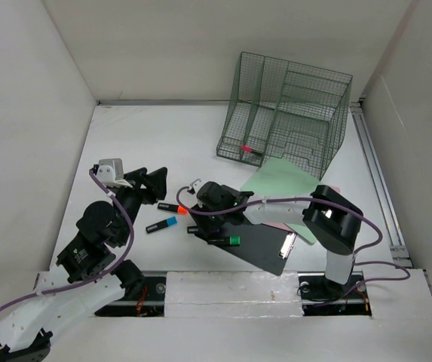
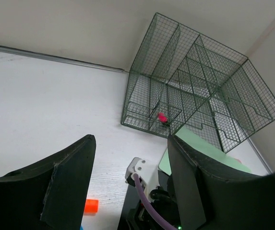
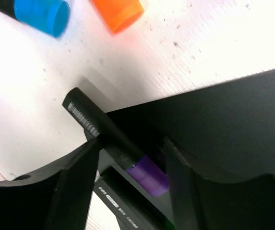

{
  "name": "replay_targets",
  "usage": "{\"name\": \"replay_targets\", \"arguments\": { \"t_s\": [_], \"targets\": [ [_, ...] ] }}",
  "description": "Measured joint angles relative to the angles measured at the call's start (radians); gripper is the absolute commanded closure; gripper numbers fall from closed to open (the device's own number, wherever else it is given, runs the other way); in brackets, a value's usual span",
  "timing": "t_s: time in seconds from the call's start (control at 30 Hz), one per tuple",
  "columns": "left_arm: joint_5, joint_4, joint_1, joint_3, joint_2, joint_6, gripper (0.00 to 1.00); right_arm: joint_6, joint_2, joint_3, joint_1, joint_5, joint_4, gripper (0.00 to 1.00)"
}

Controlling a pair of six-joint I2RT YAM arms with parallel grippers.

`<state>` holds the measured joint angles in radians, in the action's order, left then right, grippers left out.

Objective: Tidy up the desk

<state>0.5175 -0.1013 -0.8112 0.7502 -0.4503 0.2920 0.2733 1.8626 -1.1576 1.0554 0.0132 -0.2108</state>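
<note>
Your right pincer [image 3: 131, 165] stands open, its fingers straddling the purple-capped marker [image 3: 106, 132]. The marker's cap lies over the black notebook [image 3: 233, 115] and its barrel end pokes out over the white counter [image 1: 148, 143]. That counter spreads beneath everything, walled in white, with the wire rack [image 1: 287, 113] at its far right.

Mind the close. The marker lies askew between the fingers, so it could pivot or roll out. The green marker [image 1: 229, 240] just beside it could get nudged or pinched along with it. Go too low and you may catch the notebook's edge.

Your left pincer [image 2: 131, 143] is open and empty, near the orange marker [image 1: 172, 207] and the blue marker [image 1: 161, 225]. The two arms are close, so a careless reach could make them collide.
</note>
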Motion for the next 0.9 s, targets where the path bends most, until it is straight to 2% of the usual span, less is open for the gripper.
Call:
{"name": "replay_targets", "arguments": {
  "t_s": [0.03, 0.17, 0.33, 0.37, 0.5, 0.67, 0.77, 0.87, 0.9],
  "targets": [
    [0.002, 0.000, 0.000, 0.000, 0.000, 0.000, 0.42, 0.002, 0.003, -0.003, 0.000, 0.003, 0.002, 0.47],
    [0.011, 0.001, 0.000, 0.000, 0.000, 0.000, 0.42, 0.011, 0.007, -0.013, 0.007, 0.058, 0.008, 0.60],
    [0.016, 0.001, 0.000, 0.000, -0.003, 0.000, 0.42, 0.037, 0.008, -0.017, 0.007, 0.151, 0.015, 0.63],
    [0.018, 0.004, 0.000, -0.002, -0.004, 0.000, 0.41, 0.039, 0.007, -0.017, 0.006, 0.158, 0.017, 0.62],
    [0.022, 0.005, 0.000, -0.004, -0.013, 0.000, 0.41, 0.036, 0.001, -0.013, 0.004, 0.166, 0.017, 0.39],
    [0.021, 0.007, 0.006, -0.005, -0.024, -0.002, 0.41, 0.032, 0.001, -0.005, -0.001, 0.156, 0.013, 0.37],
    [0.021, 0.007, 0.011, -0.005, -0.026, -0.003, 0.41, 0.029, 0.001, -0.002, -0.001, 0.152, 0.012, 0.41],
    [0.020, 0.008, 0.011, -0.005, -0.029, -0.003, 0.41, 0.025, 0.005, -0.001, -0.001, 0.153, 0.014, 0.70],
    [0.020, 0.008, 0.012, -0.005, -0.030, -0.003, 0.41, 0.026, 0.008, -0.001, -0.001, 0.154, 0.018, 0.74]
  ]
}}
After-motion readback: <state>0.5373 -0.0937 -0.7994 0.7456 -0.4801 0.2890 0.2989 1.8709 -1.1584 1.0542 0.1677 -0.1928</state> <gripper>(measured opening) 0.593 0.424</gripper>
